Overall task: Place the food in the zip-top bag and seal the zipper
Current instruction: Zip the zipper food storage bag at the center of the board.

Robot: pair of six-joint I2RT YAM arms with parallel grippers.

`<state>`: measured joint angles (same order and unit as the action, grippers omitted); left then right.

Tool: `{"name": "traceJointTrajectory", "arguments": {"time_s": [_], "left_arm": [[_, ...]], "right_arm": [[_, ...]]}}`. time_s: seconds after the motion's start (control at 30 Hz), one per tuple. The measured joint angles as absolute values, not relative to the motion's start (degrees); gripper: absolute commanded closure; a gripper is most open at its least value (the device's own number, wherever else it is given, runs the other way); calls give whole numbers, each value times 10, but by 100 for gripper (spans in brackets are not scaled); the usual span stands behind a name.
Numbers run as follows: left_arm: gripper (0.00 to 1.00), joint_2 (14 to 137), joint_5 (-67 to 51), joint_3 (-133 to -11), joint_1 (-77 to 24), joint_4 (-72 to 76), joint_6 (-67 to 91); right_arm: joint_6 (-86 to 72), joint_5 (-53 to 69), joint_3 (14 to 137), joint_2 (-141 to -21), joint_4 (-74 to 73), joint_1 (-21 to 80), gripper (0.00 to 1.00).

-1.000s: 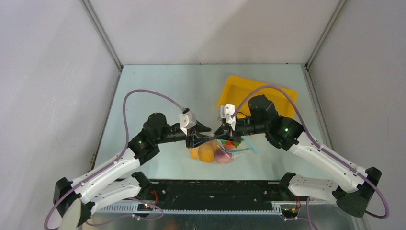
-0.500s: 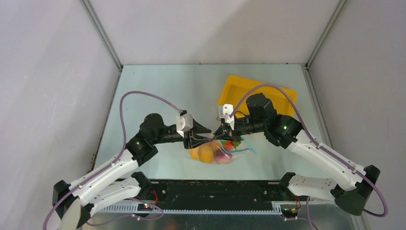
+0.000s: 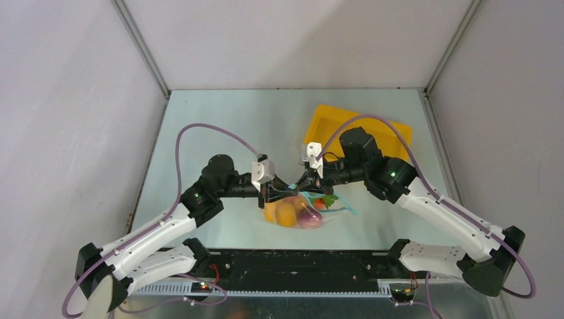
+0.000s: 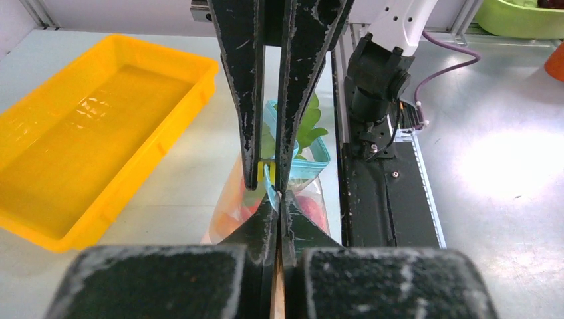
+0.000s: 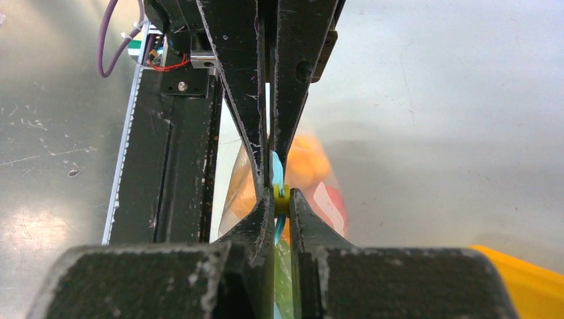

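Pinches the zipper (image 4: 318, 154) with the left hand (image 4: 279, 201), fingers (image 4: 263, 222) closed down to a hairline gap, only the thin teal strip between them. Meets the right hand (image 5: 282, 198) tip to tip on that same strip, on the near side of the yellow tray (image 3: 331, 125), toward the arm bases and apart from its rim. Shows the right hand likewise all but closed, a sliver of teal and a small yellow-green bit, too small to name, caught between its tips.

Hangs the zip-top bag (image 5: 234, 196) below the two hands, nearer the arm bases than the yellow tray and not touching it. Mouth edge up in the hands on the tray side, body slumped onto the counter (image 3: 219, 133).

Runs the zipper's long axis left to right, roughly along the tray's near side, from the pinch point out past the right hand. Curls into a loop at that free end. Cannot tell whether the strip is pressed together along the free stretch.

Shows the food inside the bag, all on the near side of the tray. From left to right: yellow-orange fruit (image 3: 284, 212), purple-pink onion (image 3: 308, 216), red-orange tomato (image 3: 320, 203). Green leaf (image 4: 304, 126) up at the mouth, just beside the teal loop.
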<state>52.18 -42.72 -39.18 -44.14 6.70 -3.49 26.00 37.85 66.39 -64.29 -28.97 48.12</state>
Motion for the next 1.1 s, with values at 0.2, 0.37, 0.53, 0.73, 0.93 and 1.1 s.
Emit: {"name": "traceJointTrajectory", "arguments": {"time_s": [0.2, 0.37, 0.53, 0.73, 0.93, 1.1], "left_arm": [[100, 506, -400, -375, -444, 102, -7], [100, 476, -338, -331, -448, 164, 33], [100, 462, -301, -307, -449, 202, 62], [100, 462, -281, -304, -449, 214, 72], [100, 449, -265, -304, -450, 225, 75], [100, 434, -244, -292, -450, 230, 75]], "right_arm": [[260, 373, 670, -643, -288, 481, 94], [252, 356, 673, -643, -297, 485, 93], [250, 327, 674, -643, -326, 484, 94], [240, 301, 674, -635, -353, 474, 94], [219, 273, 669, -607, -368, 460, 94], [186, 248, 640, -569, -373, 442, 93]]}}
